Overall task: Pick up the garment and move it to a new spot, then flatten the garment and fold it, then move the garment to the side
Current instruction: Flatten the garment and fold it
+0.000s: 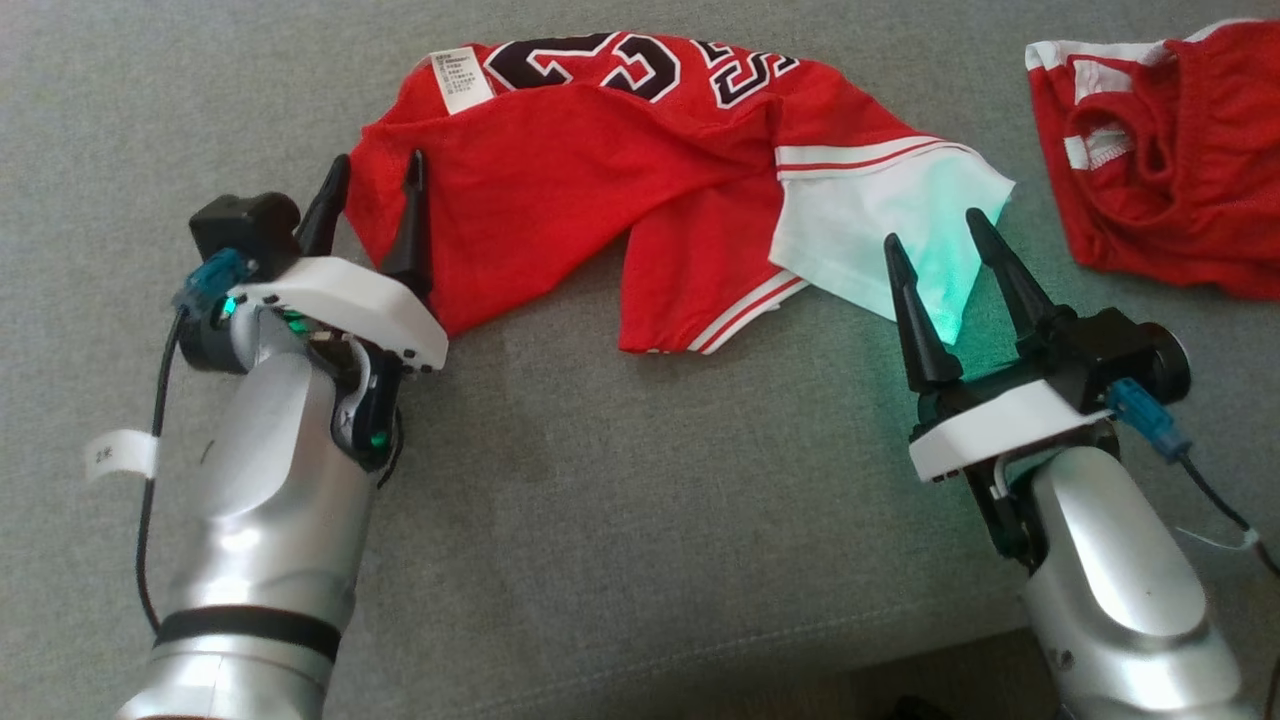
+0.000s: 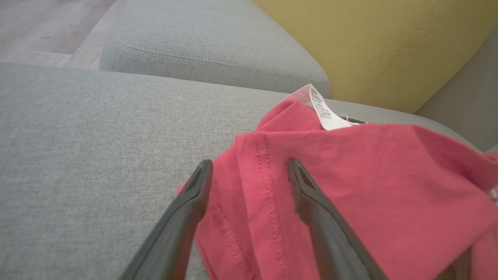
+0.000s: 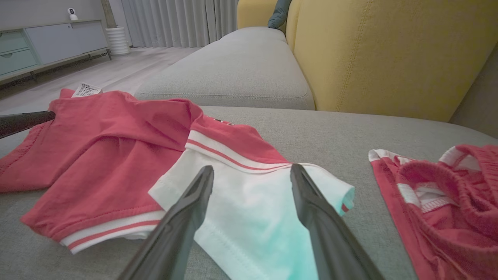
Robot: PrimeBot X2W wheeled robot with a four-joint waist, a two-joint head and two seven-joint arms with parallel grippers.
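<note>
Left pincer (image 1: pixel 378 165), agape, straddles the garment (image 1: pixel 560 180) corner.

1. The right end effector (image 3: pixel 252 169), fingers spread apart, hovers over the white sleeve (image 3: pixel 249 210) of the red garment (image 3: pixel 116 147).
2. The garment lies rumpled on the grey sofa seat (image 3: pixel 330 132).
3. A second red garment (image 3: pixel 447 202) lies apart, rightward.
</note>
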